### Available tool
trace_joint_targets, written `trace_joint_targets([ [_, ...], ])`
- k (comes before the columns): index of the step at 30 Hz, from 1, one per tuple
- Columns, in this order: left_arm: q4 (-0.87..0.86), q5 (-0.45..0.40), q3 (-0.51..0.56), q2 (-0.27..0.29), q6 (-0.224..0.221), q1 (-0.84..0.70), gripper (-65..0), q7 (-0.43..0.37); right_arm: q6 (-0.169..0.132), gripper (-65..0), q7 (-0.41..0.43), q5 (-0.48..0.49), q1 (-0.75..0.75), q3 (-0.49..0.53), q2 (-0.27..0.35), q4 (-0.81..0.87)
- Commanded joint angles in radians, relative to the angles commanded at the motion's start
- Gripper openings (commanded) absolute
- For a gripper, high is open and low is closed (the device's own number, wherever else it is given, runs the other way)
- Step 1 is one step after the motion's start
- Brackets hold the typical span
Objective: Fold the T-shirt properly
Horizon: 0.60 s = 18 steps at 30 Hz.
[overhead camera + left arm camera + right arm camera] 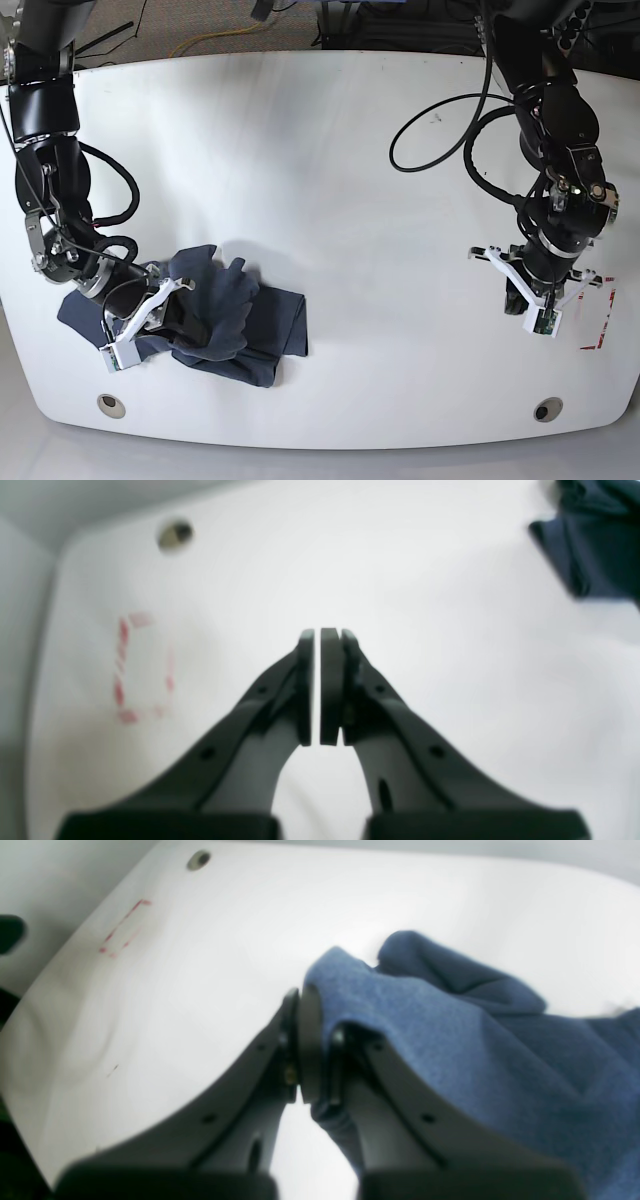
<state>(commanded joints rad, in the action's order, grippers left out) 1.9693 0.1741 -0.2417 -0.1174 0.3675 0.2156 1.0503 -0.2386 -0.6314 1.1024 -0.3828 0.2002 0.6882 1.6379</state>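
Between the pads of my right pincer [312, 1050] sits a fold of the dark navy-grey heathered cloth T-shirt [215, 315], gripped tight; the rest lies bunched on the white table [330, 150] just beside it. My left pincer [320, 685] hangs far away, nearly closed on nothing. I judge the cloth light, soft and limp, so it sags. Better to hold it at a hem corner or shoulder seam.
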Motion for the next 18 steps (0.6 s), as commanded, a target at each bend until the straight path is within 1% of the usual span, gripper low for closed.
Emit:
trace_joint_targets([
  [2,0.000,0.002,-0.055,-0.002,0.000,0.003,-64.4,0.000,0.000,-65.0,-0.014,-0.003,-0.018,0.040,-0.032,0.026],
  [4,0.000,0.000,-0.100,-0.008,0.000,0.006,-64.4,0.000,0.000,-65.0,-0.028,-0.005,-0.049,0.081,-0.052,0.040],
  [7,0.000,0.002,-0.180,-0.060,0.002,0.034,-64.6,0.000,0.000,-65.0,-0.044,-0.006,-0.115,0.178,-0.115,0.060],
  [10,-0.005,0.002,-0.222,-0.115,0.002,0.044,-64.7,0.000,0.002,-65.0,-0.064,-0.003,-0.163,0.226,-0.173,0.074],
  [11,-0.005,0.002,-0.242,-0.135,0.002,0.044,-64.7,0.000,0.002,-65.0,-0.077,-0.003,-0.184,0.236,-0.207,0.075],
  [12,-0.005,0.003,-0.264,-0.149,0.002,0.044,-64.7,0.000,0.002,-65.0,-0.089,0.000,-0.209,0.253,-0.238,0.078],
  [14,-0.005,0.003,-0.301,-0.173,0.002,0.046,-64.7,0.000,0.002,-65.0,-0.101,0.000,-0.269,0.316,-0.281,0.081],
  [18,-0.006,0.003,-0.342,-0.212,0.002,0.043,-64.7,0.000,0.006,-65.0,-0.103,0.012,-0.370,0.417,-0.353,0.097],
])
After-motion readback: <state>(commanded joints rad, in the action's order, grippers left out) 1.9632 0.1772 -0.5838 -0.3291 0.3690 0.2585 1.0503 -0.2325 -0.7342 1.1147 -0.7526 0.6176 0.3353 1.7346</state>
